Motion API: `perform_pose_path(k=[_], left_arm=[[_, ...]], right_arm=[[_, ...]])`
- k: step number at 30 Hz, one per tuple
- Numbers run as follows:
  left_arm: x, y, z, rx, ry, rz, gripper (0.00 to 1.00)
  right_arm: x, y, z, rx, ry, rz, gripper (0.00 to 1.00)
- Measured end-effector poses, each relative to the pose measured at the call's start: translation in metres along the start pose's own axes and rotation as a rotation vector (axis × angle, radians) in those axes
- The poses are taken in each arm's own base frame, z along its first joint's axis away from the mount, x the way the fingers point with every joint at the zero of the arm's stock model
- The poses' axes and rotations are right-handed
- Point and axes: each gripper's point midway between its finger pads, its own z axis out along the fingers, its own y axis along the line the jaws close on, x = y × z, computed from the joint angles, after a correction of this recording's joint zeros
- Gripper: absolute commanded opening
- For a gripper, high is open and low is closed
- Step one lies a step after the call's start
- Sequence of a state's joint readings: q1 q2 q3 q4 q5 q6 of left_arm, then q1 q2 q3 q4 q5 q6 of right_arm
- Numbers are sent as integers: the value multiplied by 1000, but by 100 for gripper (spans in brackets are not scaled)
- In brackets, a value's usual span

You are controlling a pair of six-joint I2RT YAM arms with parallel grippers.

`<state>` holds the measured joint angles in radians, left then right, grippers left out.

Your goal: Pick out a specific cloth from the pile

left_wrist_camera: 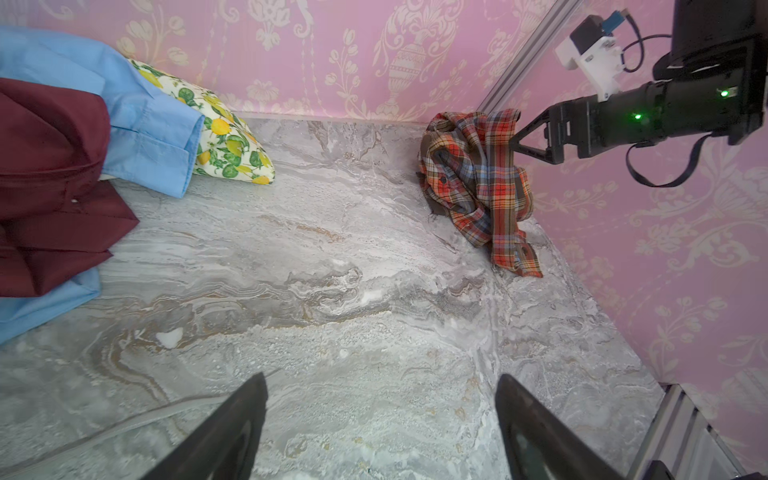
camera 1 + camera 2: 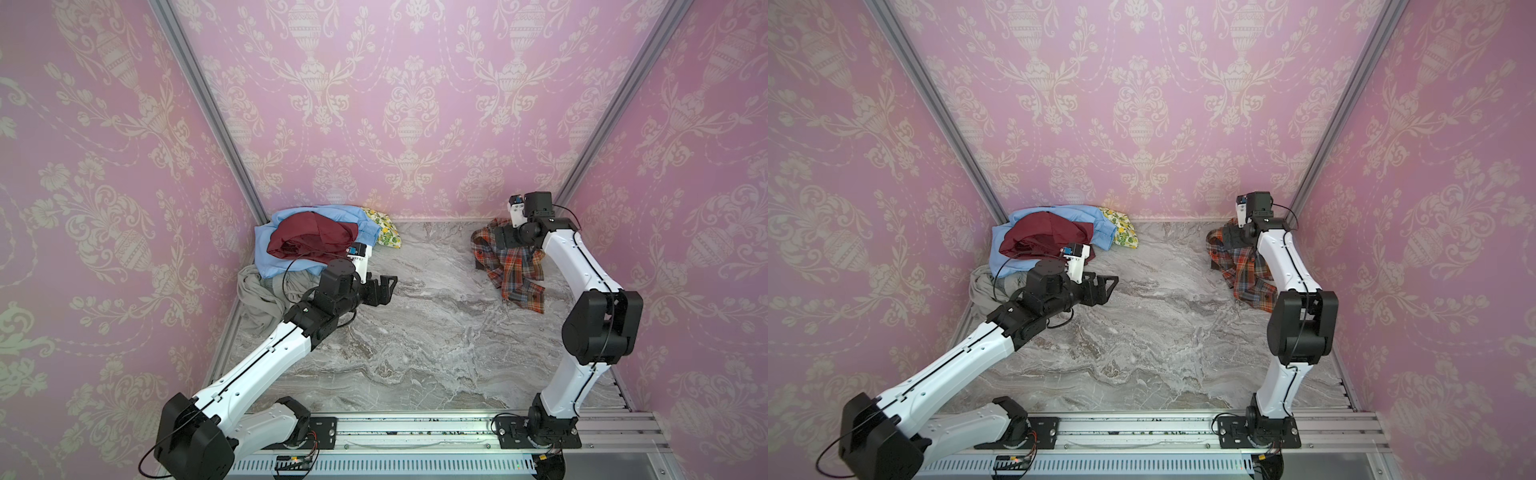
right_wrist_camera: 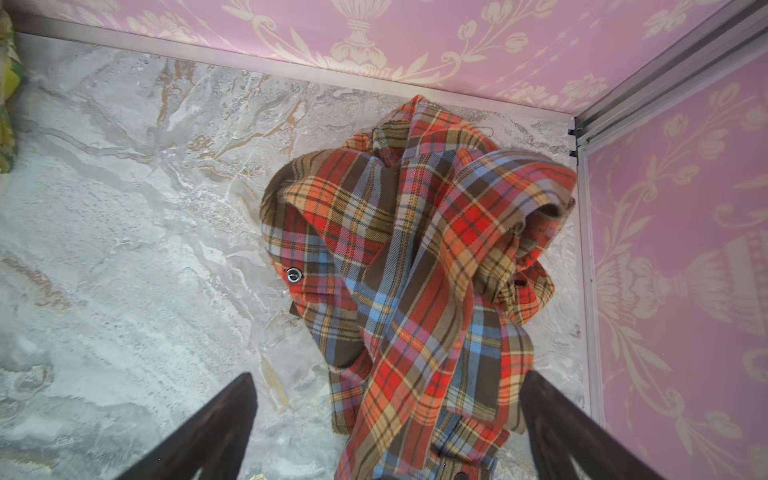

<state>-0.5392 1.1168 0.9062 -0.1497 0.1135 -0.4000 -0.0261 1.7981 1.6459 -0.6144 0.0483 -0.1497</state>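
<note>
Spread right hand [image 3: 388, 374] over plaid shirt [image 3: 415, 249], left wrist view shows only seeming fingertip [image 1: 521, 138] contact

Both top views look steeply down from high overhead onto the whole marble table [image 2: 415, 353]. The left wrist view looks low across the table toward the plaid shirt [image 1: 478, 178]; the right wrist view sits close above that shirt, which all views share.

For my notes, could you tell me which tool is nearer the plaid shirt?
Right. The right tool hangs over the plaid shirt; the left tool sits far off, beside the pile.
</note>
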Motion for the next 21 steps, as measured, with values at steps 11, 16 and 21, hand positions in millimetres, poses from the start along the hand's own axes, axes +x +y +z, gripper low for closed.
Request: perform_pose_path(k=[11, 16, 21], left_arm=[[-30, 30, -49, -227, -105, 81, 99], [-45, 52, -69, -352, -165, 127, 99], [-66, 92, -83, -513, -230, 141, 99]], right_arm=[[26, 38, -75, -77, -215, 47, 100], [48, 42, -93, -82, -301, 76, 100], [72, 43, -107, -80, -412, 111, 100]])
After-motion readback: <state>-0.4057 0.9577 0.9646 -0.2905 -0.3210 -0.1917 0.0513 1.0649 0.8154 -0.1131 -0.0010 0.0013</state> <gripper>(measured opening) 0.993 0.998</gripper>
